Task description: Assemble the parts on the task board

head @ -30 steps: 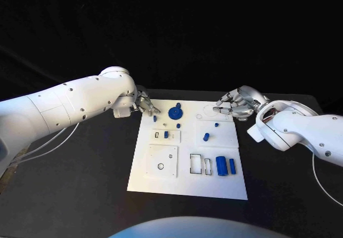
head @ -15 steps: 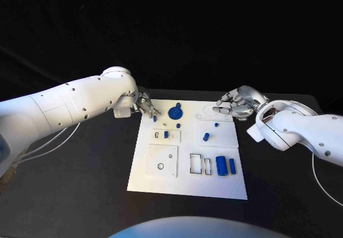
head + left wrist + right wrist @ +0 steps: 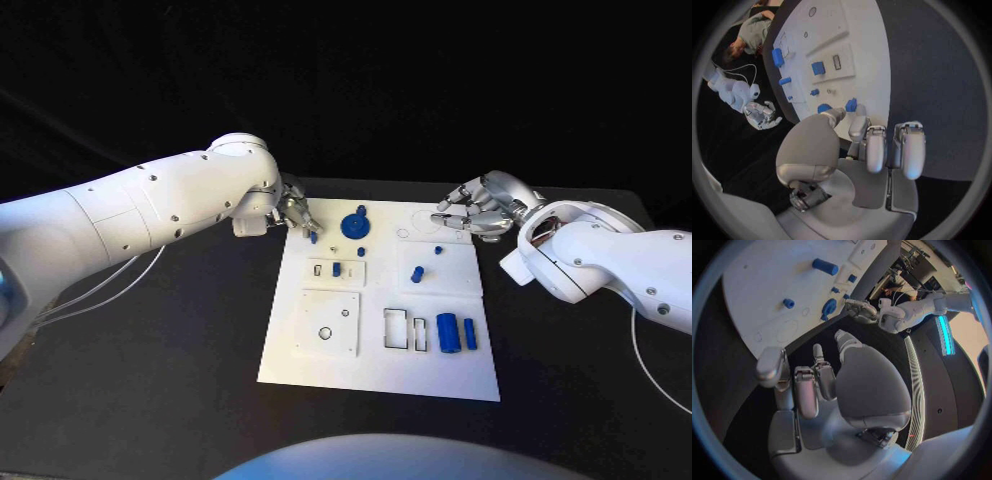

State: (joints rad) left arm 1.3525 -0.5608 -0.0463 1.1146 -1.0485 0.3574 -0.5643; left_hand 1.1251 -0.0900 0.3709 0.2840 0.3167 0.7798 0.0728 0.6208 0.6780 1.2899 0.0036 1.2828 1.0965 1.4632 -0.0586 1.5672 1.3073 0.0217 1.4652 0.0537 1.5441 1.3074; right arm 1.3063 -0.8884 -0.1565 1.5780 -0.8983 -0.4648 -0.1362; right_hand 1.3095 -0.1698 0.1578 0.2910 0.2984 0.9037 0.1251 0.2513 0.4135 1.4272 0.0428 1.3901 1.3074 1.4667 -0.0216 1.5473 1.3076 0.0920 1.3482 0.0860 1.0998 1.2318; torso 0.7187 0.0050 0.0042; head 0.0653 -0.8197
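A robotics lab, by the look of it: a black tabletop (image 3: 173,360) against a black backdrop fills the frame, with a white task board (image 3: 378,375) at centre. In the right wrist view's upper right stand equipment racks (image 3: 907,260) and a cyan light strip (image 3: 945,335).

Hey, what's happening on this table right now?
A two-armed robot is working at a white task board on a black table, with small blue parts lying on the board. The left hand is at the board's far left corner, fingers close to a small blue peg; whether it holds the peg is unclear. The right hand hovers at the far right corner, fingers curled, holding nothing.
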